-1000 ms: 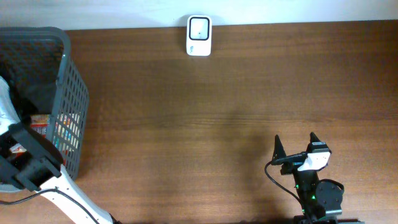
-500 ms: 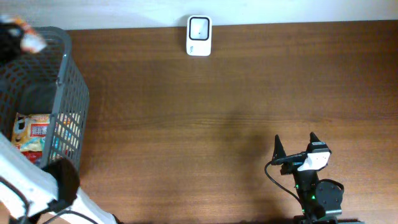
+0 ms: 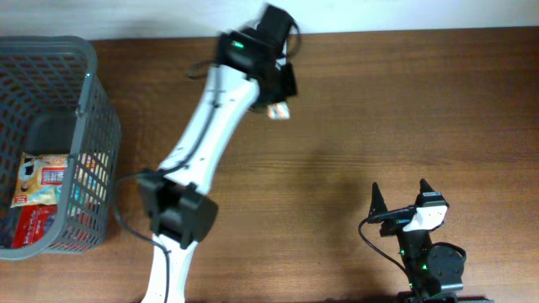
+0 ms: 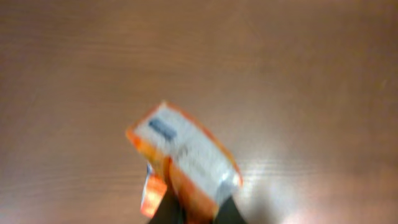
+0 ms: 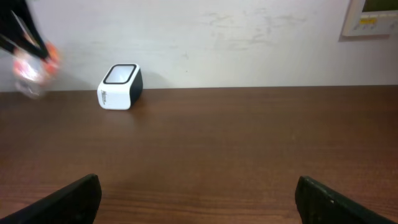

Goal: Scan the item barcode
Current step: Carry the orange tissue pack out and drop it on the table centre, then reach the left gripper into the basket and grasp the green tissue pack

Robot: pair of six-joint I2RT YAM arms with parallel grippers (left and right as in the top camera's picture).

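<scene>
Big brown wood table (image 3: 379, 109) across the whole overhead view. Next up, the white left arm (image 3: 198, 143), stretched from the near edge right over to the far edge. Grey mesh basket (image 3: 93, 126) at the left edge, snack packs (image 3: 42, 181) in orange and red lying in the bottom.

Right gripper (image 3: 398, 198) down at the near right, pointing at the far wall. Jaws spread as wide as they go, nothing between them, just bare table ahead in the right wrist view.

Small white scanner (image 5: 120, 87) with a dark window on top, sitting at the far edge by the wall. Only visible from the right wrist; hidden under the arm from overhead.

Left gripper (image 3: 280, 98) up near the far edge, jaws pinched tight on the lower end of the packet (image 4: 186, 155). Orange packet with a white label panel, held tilted in the air above the wood, blurry in both wrist views. From the right wrist: hanging left of the scanner, a bit higher, not touching. Can't tell if there's a barcode on that label, too smeared.
</scene>
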